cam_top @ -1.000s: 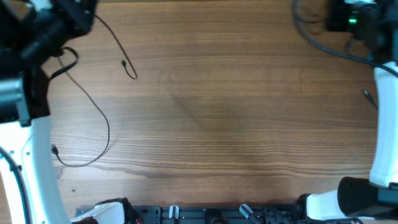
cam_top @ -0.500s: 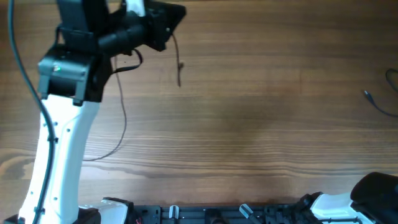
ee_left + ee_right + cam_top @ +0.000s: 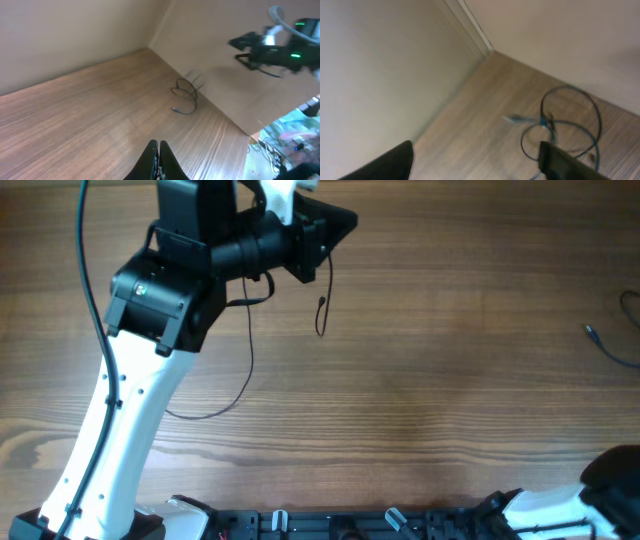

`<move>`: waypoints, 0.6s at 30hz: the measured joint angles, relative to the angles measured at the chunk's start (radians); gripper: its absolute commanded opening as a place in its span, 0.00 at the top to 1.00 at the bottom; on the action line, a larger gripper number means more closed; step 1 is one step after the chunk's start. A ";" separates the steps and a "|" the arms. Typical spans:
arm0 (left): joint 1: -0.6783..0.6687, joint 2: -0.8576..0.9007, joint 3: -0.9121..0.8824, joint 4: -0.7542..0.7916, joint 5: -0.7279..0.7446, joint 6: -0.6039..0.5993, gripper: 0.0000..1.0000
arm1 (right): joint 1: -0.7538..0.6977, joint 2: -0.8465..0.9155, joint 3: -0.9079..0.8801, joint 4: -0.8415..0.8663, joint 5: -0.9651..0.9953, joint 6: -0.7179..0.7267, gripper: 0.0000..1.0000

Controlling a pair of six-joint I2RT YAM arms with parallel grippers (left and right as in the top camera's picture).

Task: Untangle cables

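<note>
Left end effector pinches the cable — plug dangling beneath.

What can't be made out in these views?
Overhead: the left gripper hides its own grip point on the hanging cable.
Overhead: the cable end runs off the right edge.
Right wrist: the coiled cable is blurred, so its crossings are unreadable.
Left wrist: the distant coil is too small to trace.

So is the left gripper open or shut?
Shut. In the wrist view the left gripper's fingers meet with no gap; overhead, a cable trails from it.
</note>
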 measured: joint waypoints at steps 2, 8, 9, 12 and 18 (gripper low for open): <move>-0.018 0.000 0.000 0.000 0.000 0.001 0.96 | -0.003 0.061 0.000 -0.010 0.000 0.000 0.01; -0.046 0.000 0.000 0.031 0.000 0.004 0.96 | -0.023 0.237 0.000 -0.095 -0.012 0.002 0.00; -0.047 0.000 0.000 0.038 0.000 0.004 0.96 | -0.025 0.258 0.000 -0.107 -0.026 0.002 0.00; -0.047 0.000 0.000 0.045 0.000 0.004 0.96 | -0.026 0.272 0.000 -0.127 -0.066 0.002 0.00; -0.047 0.000 0.000 0.044 -0.047 0.003 0.96 | 0.007 0.271 0.000 -0.232 -0.137 0.001 0.00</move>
